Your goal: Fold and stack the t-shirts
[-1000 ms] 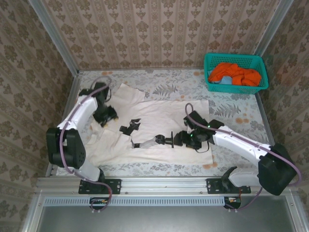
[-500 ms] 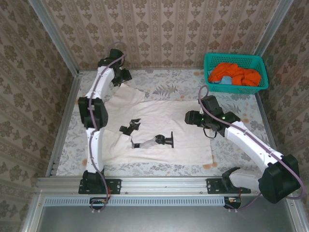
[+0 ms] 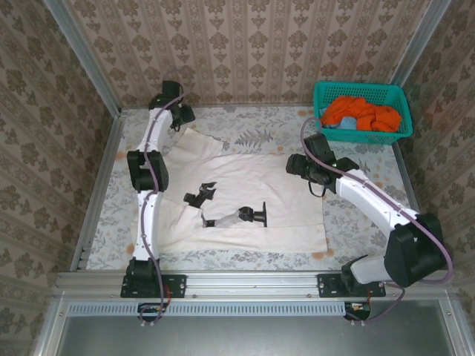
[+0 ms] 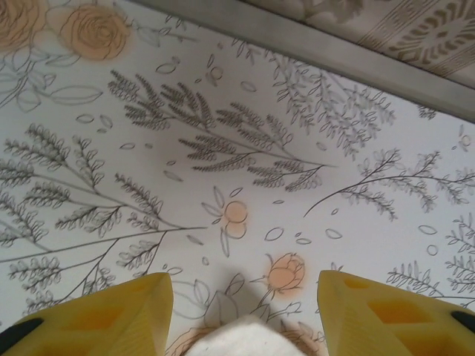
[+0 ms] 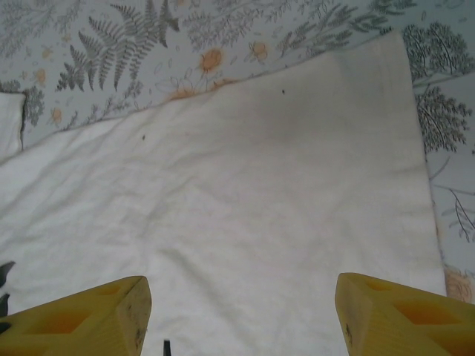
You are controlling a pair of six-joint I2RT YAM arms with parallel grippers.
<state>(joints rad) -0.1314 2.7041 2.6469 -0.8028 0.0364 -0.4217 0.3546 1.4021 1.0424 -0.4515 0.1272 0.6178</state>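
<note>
A large cream-white t-shirt [image 3: 245, 185] lies spread flat on the flowered table, black printed marks [image 3: 199, 196] on its front. My left gripper [image 3: 185, 119] reaches to the far left back corner, just past the shirt's sleeve [image 3: 199, 139]. In the left wrist view its yellow fingers [image 4: 104, 315] stand open over the tablecloth, with a tip of cream cloth [image 4: 241, 340] low between them, untouched by either. My right gripper [image 3: 291, 166] hovers over the shirt's far right part. Its fingers [image 5: 82, 315] are open above smooth cream cloth [image 5: 245, 185]. Orange t-shirts [image 3: 360, 113] lie bunched in the basket.
A teal lattice basket [image 3: 364, 136] stands at the back right corner. Metal rails [image 3: 100, 193] and patterned walls close in the table on three sides. Bare flowered tablecloth [image 3: 364, 167] shows right of the shirt and along the back [image 3: 260, 122].
My left arm swung from the shirt's left sleeve up to the back left corner. My right gripper drew back from the shirt's lower middle to its far right part.
</note>
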